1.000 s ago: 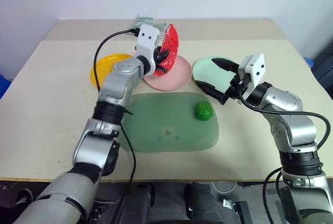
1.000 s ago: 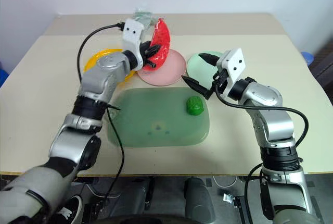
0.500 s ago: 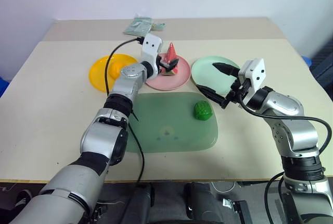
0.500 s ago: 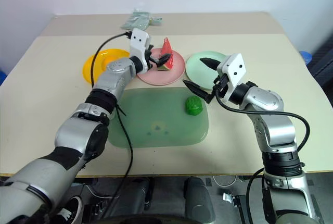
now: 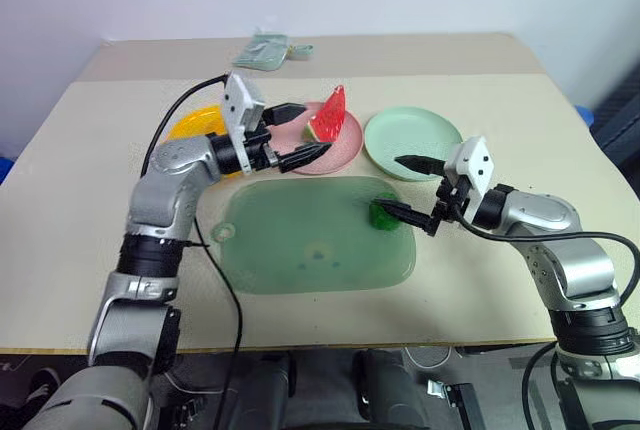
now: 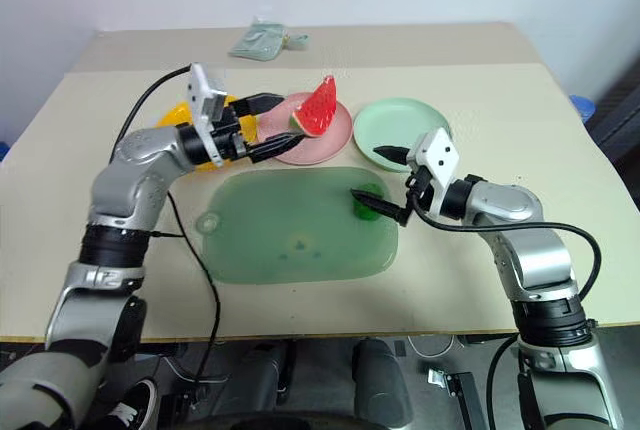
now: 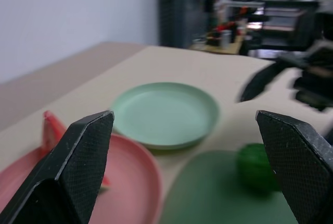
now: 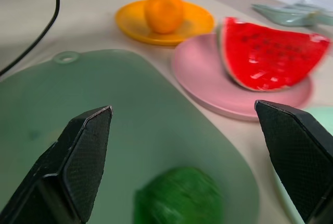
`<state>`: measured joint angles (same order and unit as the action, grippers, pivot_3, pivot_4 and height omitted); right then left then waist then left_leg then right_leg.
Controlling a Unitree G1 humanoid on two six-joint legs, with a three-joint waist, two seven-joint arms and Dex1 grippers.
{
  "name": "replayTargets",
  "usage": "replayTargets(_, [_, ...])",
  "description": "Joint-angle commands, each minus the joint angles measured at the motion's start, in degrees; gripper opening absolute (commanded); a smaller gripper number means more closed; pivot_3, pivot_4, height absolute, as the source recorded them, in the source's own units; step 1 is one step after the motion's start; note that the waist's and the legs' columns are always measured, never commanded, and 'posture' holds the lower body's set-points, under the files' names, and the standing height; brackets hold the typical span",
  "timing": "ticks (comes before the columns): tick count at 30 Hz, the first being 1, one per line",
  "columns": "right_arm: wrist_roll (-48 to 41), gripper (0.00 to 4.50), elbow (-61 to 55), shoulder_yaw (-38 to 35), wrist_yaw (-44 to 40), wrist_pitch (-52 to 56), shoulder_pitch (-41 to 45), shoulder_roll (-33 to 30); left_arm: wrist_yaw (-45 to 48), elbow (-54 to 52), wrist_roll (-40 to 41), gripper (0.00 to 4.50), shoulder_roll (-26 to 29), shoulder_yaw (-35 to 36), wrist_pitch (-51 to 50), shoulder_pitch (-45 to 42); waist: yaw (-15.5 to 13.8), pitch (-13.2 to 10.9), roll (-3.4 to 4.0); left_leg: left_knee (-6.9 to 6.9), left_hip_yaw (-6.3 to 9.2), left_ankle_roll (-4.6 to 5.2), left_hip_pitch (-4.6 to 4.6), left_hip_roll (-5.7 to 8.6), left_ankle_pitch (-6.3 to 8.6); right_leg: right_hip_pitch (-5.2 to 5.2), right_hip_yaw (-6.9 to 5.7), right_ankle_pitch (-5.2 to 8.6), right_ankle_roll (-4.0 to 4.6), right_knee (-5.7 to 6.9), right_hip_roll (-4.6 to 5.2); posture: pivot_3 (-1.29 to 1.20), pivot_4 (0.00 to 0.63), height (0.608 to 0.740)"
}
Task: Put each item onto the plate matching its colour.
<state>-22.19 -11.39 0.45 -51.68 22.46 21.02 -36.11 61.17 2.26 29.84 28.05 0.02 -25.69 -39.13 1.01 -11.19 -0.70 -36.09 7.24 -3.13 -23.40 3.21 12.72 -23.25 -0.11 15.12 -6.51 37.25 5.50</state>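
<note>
Your left gripper [image 5: 295, 135] has released the red plastic watermelon wedge [image 5: 327, 117] onto the round pink plate [image 5: 345, 145] and backed toward nine o'clock, fingers apart; your right gripper [image 5: 410, 188] gapes around the bumpy dark-green toy vegetable [image 5: 382, 214].

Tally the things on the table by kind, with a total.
Plates: 3, yellow, pink, mint
Toy foods: 3, orange, watermelon wedge, green vegetable
Green mat: 1
Pale packet at the far edge: 1
Total: 8
</note>
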Motion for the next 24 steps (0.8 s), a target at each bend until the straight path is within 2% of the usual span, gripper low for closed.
replayTargets(1, [0.8, 4.5, -0.3, 0.9, 0.6, -1.0, 0.1, 1.1, 5.9, -7.0, 4.5, 4.47, 5.3, 3.0, -1.6, 4.6, 0.1, 0.0, 0.02, 0.03, -0.01, 0.01, 0.01, -0.01, 0.0, -0.01, 0.0, 0.0, 0.0, -0.01, 0.0, 0.0, 0.15, 0.74])
replayTargets(3, [1.6, 4.5, 0.2, 1.4, 1.3, -1.5, 0.2, 1.7, 7.0, -8.6, 5.1, 4.47, 6.7, 3.9, -0.1, 6.7, 0.0, 0.0, 0.02, 0.06, 0.0, 0.01, 0.01, -0.02, 0.0, -0.04, 0.01, 0.01, 0.01, -0.01, -0.01, 0.0, 0.15, 0.74])
replayTargets(7, [3.6, 4.5, 2.0, 2.6, 1.5, -2.4, 0.1, 1.8, 8.5, -11.3, 9.2, 4.47, 11.1, 5.5, -6.3, 10.1, -0.3, 0.0, 0.02, 0.03, 0.0, 0.01, 0.01, -0.02, 0.01, -0.01, 0.01, 0.0, 0.01, -0.03, 0.01, 0.0, 0.15, 0.74])
replayTargets(10, [7.5, 4.5, 5.0, 4.9, 1.5, -2.7, 0.5, 0.0, 10.0, -14.4, 10.2, 4.47, 10.8, 6.7, -3.1, 15.2, -0.2, 0.0, 0.04, 0.06, 0.0, 0.02, 0.02, -0.02, 0.01, 0.0, 0.01, 0.01, 0.01, -0.04, 0.03, 0.0, 0.15, 0.74])
replayTargets(13, [10.9, 4.5, 7.5, 6.5, 2.2, -2.2, 0.9, -1.1, 9.7, -15.0, 9.7, 4.47, 10.8, 6.5, -2.3, 16.3, -0.3, 0.0, 0.03, 0.06, 0.0, 0.03, 0.02, -0.02, 0.02, -0.01, 0.01, 0.01, 0.02, -0.04, 0.03, 0.0, 0.15, 0.74])
replayTargets(16, [8.7, 4.5, 6.3, 5.9, 0.4, -0.2, 0.7, -0.9, 9.8, -14.9, 9.0, 4.47, 11.2, 5.9, -1.9, 16.4, -0.2, 0.0, 0.04, 0.05, -0.01, 0.03, 0.02, -0.02, 0.02, -0.01, 0.01, 0.01, 0.02, -0.03, 0.03, 0.0, 0.15, 0.74])
replayTargets(19, [6.9, 3.61, 5.1, 4.6, 0.5, 2.1, 1.3, 0.0, 9.6, -14.9, 9.1, 4.5, 11.0, 5.6, -1.7, 16.4, -0.2, 0.0, 0.04, 0.06, 0.0, 0.03, 0.02, -0.03, 0.02, -0.01, 0.01, 0.01, 0.02, -0.04, 0.02, 0.0, 0.15, 0.74])
replayTargets(21, [5.2, 2.73, 4.4, 2.8, 1.5, 2.9, 2.3, 1.1, 9.6, -14.9, 9.4, 4.5, 10.8, 5.5, -2.0, 16.3, -0.2, 0.0, 0.03, 0.07, 0.0, 0.03, 0.02, -0.03, 0.02, -0.01, 0.01, 0.01, 0.02, -0.04, 0.02, 0.0, 0.15, 0.74])
replayTargets(22, [4.9, 2.58, 4.4, 2.2, 1.9, 2.9, 2.7, 1.5, 9.5, -14.8, 9.1, 4.5, 10.7, 5.5, -1.6, 16.3, -0.1, 0.0, 0.03, 0.07, 0.0, 0.03, 0.02, -0.03, 0.02, -0.01, 0.01, 0.01, 0.02, -0.04, 0.02, 0.0, 0.15, 0.74])
replayTargets(24, [5.0, 2.58, 4.6, 1.7, 2.3, 2.8, 3.1, 1.7, 9.0, -14.4, 8.7, 4.5, 10.3, 5.5, -0.9, 15.9, -0.1, 0.0, 0.04, 0.07, 0.0, 0.03, 0.02, -0.03, 0.02, -0.02, 0.01, 0.01, 0.02, -0.04, 0.02, 0.0, 0.15, 0.74])
